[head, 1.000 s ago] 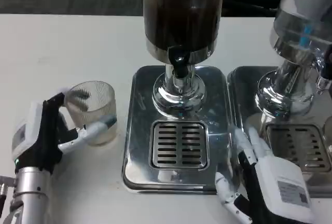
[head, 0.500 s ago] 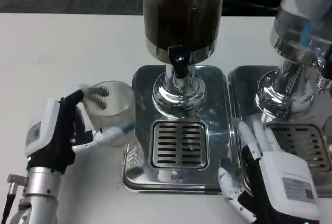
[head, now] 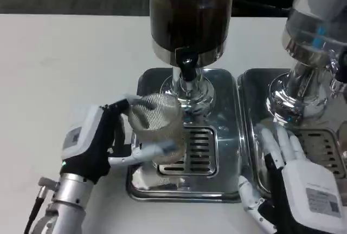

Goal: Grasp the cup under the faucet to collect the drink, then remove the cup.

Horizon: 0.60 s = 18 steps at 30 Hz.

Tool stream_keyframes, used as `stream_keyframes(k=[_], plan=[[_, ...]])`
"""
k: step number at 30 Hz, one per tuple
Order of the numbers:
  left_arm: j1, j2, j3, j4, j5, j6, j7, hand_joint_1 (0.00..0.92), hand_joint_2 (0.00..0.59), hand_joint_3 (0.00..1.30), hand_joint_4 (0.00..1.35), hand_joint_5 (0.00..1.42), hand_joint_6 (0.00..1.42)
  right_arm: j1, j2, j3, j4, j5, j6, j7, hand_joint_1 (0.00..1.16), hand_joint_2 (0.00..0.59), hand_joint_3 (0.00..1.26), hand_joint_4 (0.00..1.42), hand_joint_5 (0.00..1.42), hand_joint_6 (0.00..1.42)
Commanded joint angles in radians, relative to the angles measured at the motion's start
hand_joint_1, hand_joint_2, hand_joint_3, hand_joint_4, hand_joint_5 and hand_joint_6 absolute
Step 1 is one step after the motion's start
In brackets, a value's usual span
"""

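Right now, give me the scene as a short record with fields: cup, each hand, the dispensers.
cup: clear ribbed cup, empty as far as can be seen, over the grille's left part
left hand: left hand grips the cup
right hand: right hand holds nothing, fingers apart, between the two trays
dark dispenser: dark dispenser, faucet just right of and beyond the cup
second dispenser: clear dispenser on the right

The white desk [head: 59,50] carries two shiny metal drip trays side by side, just beside each other. The nearer-centre tray [head: 142,182] has a slotted grate and bears a dispenser [head: 190,17] filled with dark drink on a chrome foot. The tray to its right [head: 250,85], cut off by the frame edge, bears a second dispenser [head: 317,14] with a clear tank.
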Motion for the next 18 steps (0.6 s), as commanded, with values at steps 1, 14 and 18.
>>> stream_keyframes(k=[1,14,18], plan=[[-0.061,-0.011,-0.025,0.026,0.024,0.005,0.002,0.553,0.011,0.93,1.09,1.24,1.39,0.015,0.016,-0.002,-0.023,-0.004,0.012,-0.024,0.11,0.512,0.08,0.0,0.03,0.22],[-0.14,-0.041,-0.089,0.045,0.094,0.042,0.051,0.573,0.009,0.94,1.09,1.24,1.37,0.014,0.041,-0.004,-0.017,0.014,0.013,-0.021,0.11,0.516,0.08,0.0,0.03,0.23],[-0.15,-0.039,-0.111,0.036,0.134,0.062,0.09,0.571,0.007,0.94,1.08,1.24,1.36,0.015,0.048,-0.005,-0.015,0.022,0.014,-0.024,0.11,0.517,0.08,0.0,0.03,0.23]])
